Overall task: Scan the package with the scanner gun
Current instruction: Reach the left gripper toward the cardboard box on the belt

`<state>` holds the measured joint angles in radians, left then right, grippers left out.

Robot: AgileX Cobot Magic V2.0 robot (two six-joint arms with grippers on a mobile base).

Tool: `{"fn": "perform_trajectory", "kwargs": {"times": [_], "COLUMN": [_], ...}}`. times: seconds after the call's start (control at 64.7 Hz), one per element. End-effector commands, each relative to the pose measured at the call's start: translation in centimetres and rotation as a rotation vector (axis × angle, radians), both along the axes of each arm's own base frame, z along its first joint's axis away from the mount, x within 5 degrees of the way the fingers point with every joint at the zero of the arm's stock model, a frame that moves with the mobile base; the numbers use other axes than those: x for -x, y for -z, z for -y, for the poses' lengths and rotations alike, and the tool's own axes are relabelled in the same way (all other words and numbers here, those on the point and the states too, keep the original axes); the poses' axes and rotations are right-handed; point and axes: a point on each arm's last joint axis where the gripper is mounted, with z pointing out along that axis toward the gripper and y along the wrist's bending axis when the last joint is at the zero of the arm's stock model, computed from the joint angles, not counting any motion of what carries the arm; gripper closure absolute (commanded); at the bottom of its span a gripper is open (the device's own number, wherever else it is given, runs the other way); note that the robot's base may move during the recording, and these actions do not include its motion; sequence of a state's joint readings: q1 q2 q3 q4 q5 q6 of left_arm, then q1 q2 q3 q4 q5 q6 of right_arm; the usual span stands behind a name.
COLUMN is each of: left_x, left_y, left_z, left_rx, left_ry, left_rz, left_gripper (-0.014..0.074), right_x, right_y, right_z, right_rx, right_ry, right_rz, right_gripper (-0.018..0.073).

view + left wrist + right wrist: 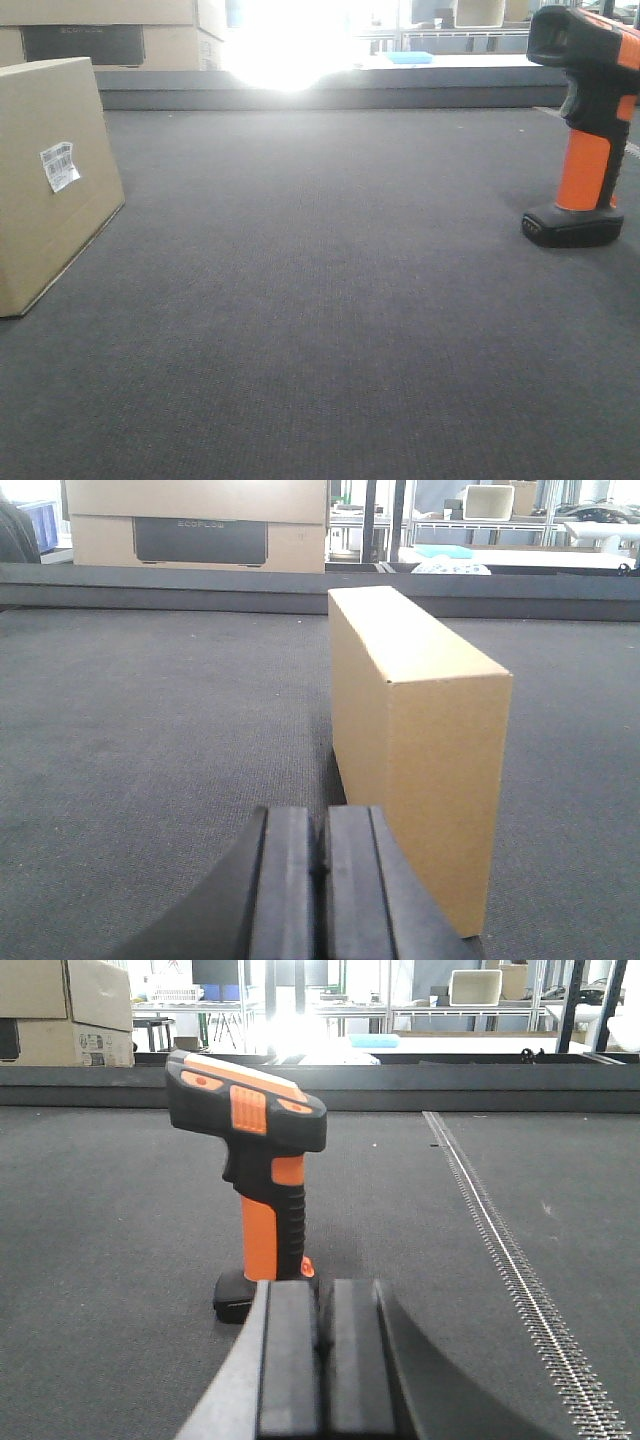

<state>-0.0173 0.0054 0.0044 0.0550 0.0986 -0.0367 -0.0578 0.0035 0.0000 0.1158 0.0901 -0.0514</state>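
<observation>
Front view: package (50, 190) stands far left on the bench (330, 320), scanner gun (588, 150) upright far right. Left wrist: left claw (320, 875) closed, empty, just beside the package. Right wrist: right claw (322, 1355) closed, empty, facing the scanner gun; open it wide, then grip the orange handle squarely

Large cardboard box (200, 505) at back, dark rectangular panel (200, 540): no brand legible in left wrist view. Front view, same kind of panel: lettering too faint to read.
Plain brown cardboard box (50, 200), small white barcode label (59, 166): bars and printed lines visible, characters too small.
Stacked cardboard box (95, 1000) far left, white sticker (95, 1045): print unreadable.
</observation>
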Motion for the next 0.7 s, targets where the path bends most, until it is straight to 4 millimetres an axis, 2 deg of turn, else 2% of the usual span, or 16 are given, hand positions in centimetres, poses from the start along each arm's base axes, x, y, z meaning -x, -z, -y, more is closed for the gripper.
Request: {"fn": "perform_trajectory", "kwargs": {"times": [0.0, 0.356, 0.51, 0.681], "left_x": [0.1, 0.1, 0.1, 0.2], "left_y": [-0.3, -0.4, -1.0, -1.7], "left_z": [0.0, 0.0, 0.1, 0.1], "left_rx": [0.000, -0.009, -0.007, -0.006], "left_ry": [0.005, 0.005, 0.009, 0.014], "left_rz": [0.028, 0.032, 0.101, 0.182], "left_gripper": [0.0707, 0.0707, 0.0707, 0.0707], "right_x": [0.0, 0.0, 0.0, 0.2], "right_y": [-0.2, -0.4, -0.5, -1.6], "right_z": [0.0, 0.0, 0.1, 0.2], "right_rx": [0.007, 0.008, 0.009, 0.014], "right_ry": [0.002, 0.005, 0.006, 0.020], "right_rz": [0.020, 0.046, 0.056, 0.173], "right_gripper": [0.0712, 0.0712, 0.0712, 0.0712]}}
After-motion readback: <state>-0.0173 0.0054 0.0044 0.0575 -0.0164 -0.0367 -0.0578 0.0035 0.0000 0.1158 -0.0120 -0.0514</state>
